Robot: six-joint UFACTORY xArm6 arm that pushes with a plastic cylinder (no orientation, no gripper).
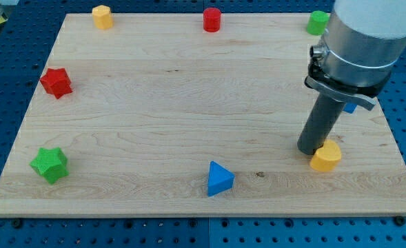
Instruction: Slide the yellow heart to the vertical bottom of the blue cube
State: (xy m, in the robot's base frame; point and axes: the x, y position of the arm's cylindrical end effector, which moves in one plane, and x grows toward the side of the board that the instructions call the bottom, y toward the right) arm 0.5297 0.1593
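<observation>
1. Wooden board point(189, 103): fills most of the view, pale grain, sitting on a blue perforated table point(3, 62). Blocks are scattered mostly round its edges.
2. Arm point(364, 41): comes in from the view's top right. Wide grey cylindrical body, a dark clamp collar under it, then the dark rod dropping nearly straight down to the board, leaning slightly to the view's left.
3. My tip point(311, 150): down on the board at the view's right, touching or just beside the left upper edge of the yellow heart; I cannot tell which. No jaws on this rig, so there is nothing open or closed to log, just the bare rod end.
4. Blue triangular block point(220, 179): near the view's bottom edge, centre, well apart from my tip.
5. Green star point(49, 164): bottom left. Red star point(56, 82): left edge, above it.
6. Yellow heart point(326, 156): low on the right side, just right of my tip.
7. Yellow block point(102, 16), top left; red cylinder point(211, 19), top centre; green block point(318, 22), top right, partly cut off by the arm.
8. Blue cube point(351, 107): only a sliver shows under the collar, right of the rod, above the yellow heart.
</observation>
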